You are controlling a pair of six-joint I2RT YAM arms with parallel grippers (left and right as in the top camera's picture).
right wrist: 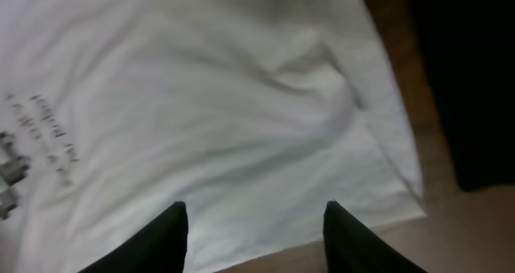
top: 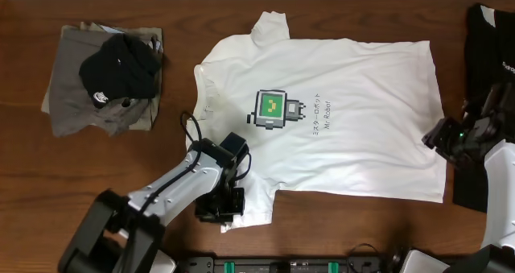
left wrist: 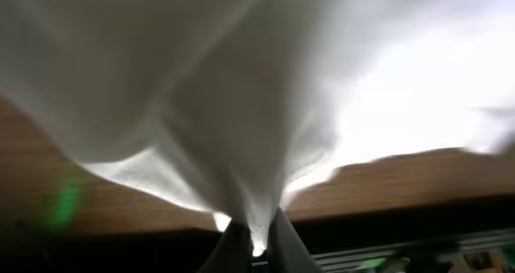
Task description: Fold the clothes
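Note:
A white T-shirt [top: 354, 120] with a green pixel-robot print [top: 272, 109] lies spread flat across the middle of the table, collar to the left. My left gripper [top: 228, 211] is at its near-left sleeve, shut on a pinch of the white cloth [left wrist: 256, 217], which rises in a gathered fold from between the two fingers. My right gripper [top: 438, 136] hovers open over the shirt's hem at the right; in the right wrist view its two dark fingertips [right wrist: 177, 225] stand wide apart above the white fabric [right wrist: 241, 128], with nothing between them.
A folded grey-olive garment [top: 76, 96] with a black one [top: 121, 66] bundled on top sits at the far left. Another black garment [top: 491, 55] lies along the right edge. Bare wood table [top: 96, 168] shows at the front left.

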